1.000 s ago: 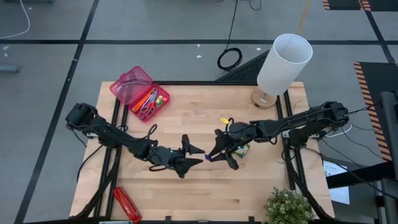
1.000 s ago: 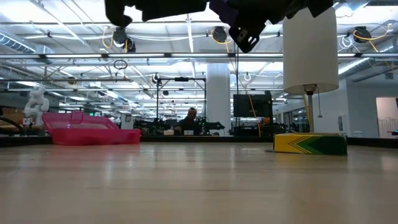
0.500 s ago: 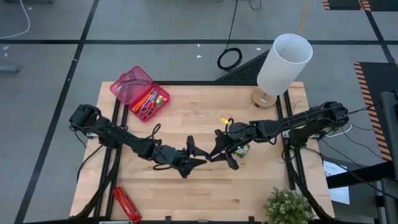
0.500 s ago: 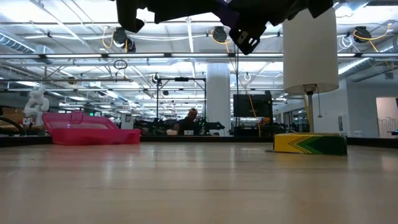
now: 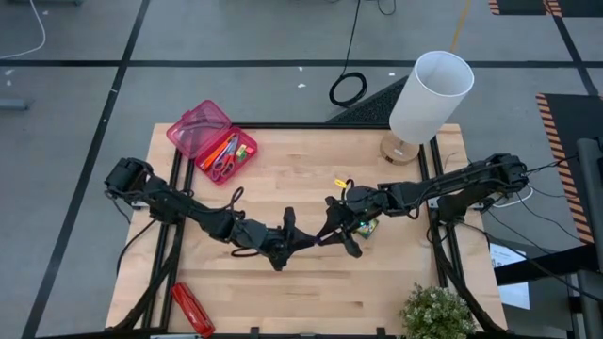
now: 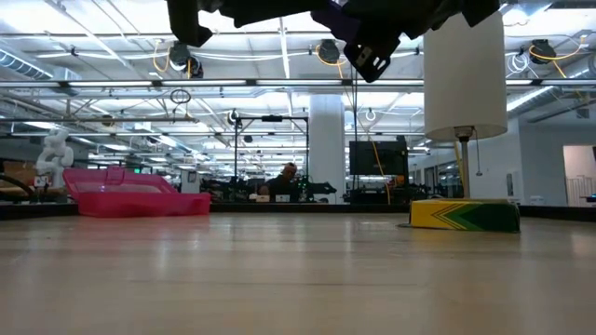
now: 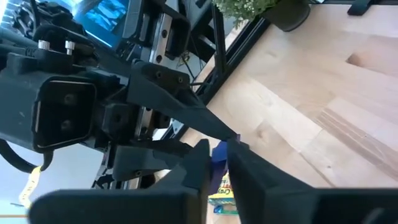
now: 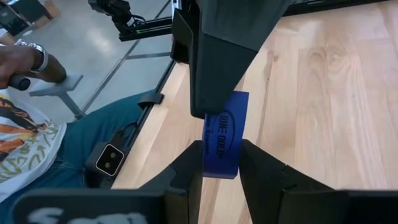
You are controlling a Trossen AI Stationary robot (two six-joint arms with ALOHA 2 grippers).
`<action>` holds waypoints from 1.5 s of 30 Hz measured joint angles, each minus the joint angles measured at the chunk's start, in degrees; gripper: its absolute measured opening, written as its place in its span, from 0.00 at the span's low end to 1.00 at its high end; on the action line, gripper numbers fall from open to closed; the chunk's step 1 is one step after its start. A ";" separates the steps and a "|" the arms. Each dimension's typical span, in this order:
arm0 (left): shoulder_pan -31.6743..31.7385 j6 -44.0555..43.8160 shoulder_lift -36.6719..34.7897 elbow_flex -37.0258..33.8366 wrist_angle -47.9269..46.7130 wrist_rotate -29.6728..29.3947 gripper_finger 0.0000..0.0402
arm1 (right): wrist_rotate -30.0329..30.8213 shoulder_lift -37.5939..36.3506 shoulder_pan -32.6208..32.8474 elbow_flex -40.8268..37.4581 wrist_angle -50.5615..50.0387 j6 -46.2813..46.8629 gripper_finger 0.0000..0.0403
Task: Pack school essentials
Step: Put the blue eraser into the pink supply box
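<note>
1. The desk (image 5: pixel 396 282) carries everything. Both arms meet above its middle, clear of the surface.
2. The lamp (image 5: pixel 429 94) stands at the far right corner, away from the work.
3. The pink case (image 5: pixel 198 127) lies open at the far left corner with scissors and pens inside. It is well apart from the handover, so there is a long carry ahead.
4. The right gripper (image 5: pixel 332 231) holds the blue eraser (image 8: pixel 222 134) between narrow fingers.
5. The left gripper (image 5: pixel 300 235) faces it, its fingers drawn narrow onto the eraser's other end.
6. The crayon box (image 6: pixel 464 215) lies flat just beyond the right gripper, toward the right edge, not yet packed.
7. The eraser is small and pinched near its ends. I judge that if the right gripper lets go before the left has a firm bite, the eraser may twist out and drop to the desk. If both pull at once, it could be squeezed out sideways.
</note>
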 joint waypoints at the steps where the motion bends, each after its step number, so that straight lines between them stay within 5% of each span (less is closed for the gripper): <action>1: 0.13 -0.10 0.00 0.00 -0.23 0.02 0.12 | 0.02 0.00 -0.02 0.00 -0.03 0.02 0.21; 7: 0.94 -2.16 -0.06 0.00 -1.63 0.28 0.02 | 0.47 0.02 -0.45 0.00 -0.50 -0.02 0.21; 13: 1.21 -3.43 -0.09 0.00 -2.06 0.20 0.06 | 1.06 0.02 -1.11 0.00 -0.40 0.46 0.23; 27: 1.28 -5.01 -1.10 -0.04 -8.35 0.02 0.05 | 10.34 -4.21 -1.00 0.11 -0.97 0.89 0.73; 36: 3.28 -8.19 -10.10 -0.05 -22.33 -6.32 0.04 | 22.76 -15.44 2.33 0.04 -16.47 -3.32 0.75; 45: 17.24 -10.93 -20.30 -0.19 -38.74 -7.89 0.03 | 24.42 -18.52 2.86 -9.19 -11.87 -8.79 0.74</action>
